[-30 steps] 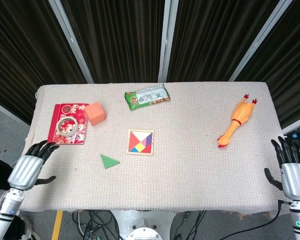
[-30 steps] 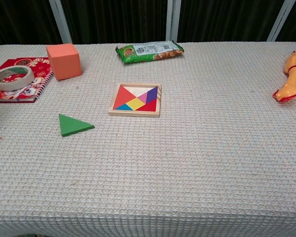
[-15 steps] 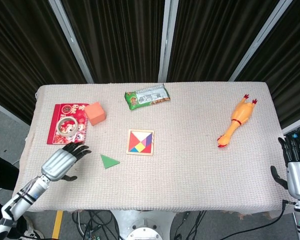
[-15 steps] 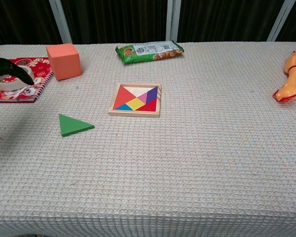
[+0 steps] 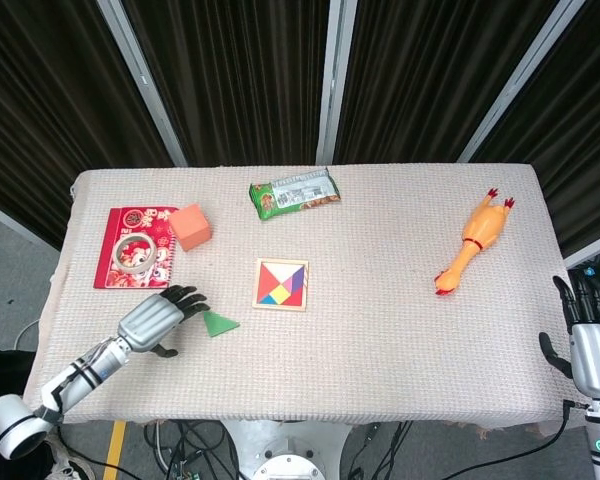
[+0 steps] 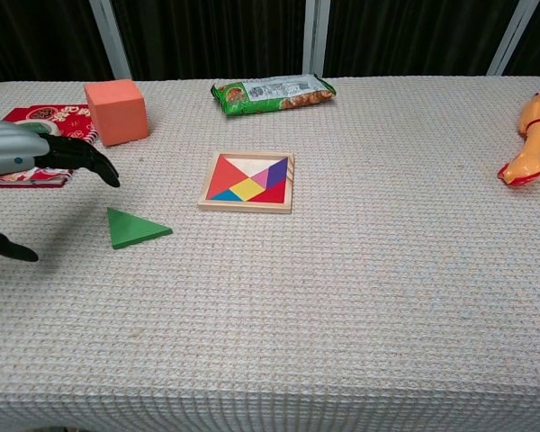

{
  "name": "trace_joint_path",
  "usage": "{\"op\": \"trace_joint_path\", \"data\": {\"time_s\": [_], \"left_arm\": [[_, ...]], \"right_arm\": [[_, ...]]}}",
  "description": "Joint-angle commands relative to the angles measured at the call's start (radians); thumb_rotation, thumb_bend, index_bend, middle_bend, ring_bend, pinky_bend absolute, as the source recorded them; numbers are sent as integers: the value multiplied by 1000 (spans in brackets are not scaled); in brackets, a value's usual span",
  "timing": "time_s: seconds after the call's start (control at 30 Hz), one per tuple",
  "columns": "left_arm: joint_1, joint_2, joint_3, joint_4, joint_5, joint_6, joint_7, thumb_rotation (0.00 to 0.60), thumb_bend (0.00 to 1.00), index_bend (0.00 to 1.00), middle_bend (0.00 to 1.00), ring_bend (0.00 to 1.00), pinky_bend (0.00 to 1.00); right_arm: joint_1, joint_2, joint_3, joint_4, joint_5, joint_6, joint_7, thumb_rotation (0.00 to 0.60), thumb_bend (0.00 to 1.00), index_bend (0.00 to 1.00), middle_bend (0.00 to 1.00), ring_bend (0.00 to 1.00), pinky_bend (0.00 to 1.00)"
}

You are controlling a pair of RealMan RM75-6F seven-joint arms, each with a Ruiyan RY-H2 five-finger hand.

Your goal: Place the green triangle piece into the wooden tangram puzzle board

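Flat on the table cloth point(image 6: 360, 297), the green triangle point(image 6: 133, 228) lies left of the wooden tangram board point(image 6: 248, 181), well apart from it, long axis running left-right, sharpest tip toward the board. I see the board's tray holding red, yellow, blue, purple and pink pieces. My left hand point(image 5: 158, 321) hovers just left of the triangle, fingers spread, holding nothing. My right hand point(image 5: 592, 340) sits off the table's right edge, fingers apart, empty. Farther out: orange cube point(image 6: 116, 111), tape roll point(image 5: 133, 253) on a red booklet point(image 5: 120, 223).
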Motion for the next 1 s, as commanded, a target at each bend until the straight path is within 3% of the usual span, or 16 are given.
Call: {"op": "trace_joint_path", "data": {"time_s": [0.03,1.0], "left_arm": [[-28,-24,-1,25,-5,-17,-36,600,61,193,141,64,159],[-148,-142,20,143,-55,-83,-72,600,96,248,141,64,164]], "right_arm": [[5,-1,-2,-2,-3,-7,1,600,262,0,0,0,0],[27,-24,4,22,36,-53,-6,600,264,0,0,0,0]]}}
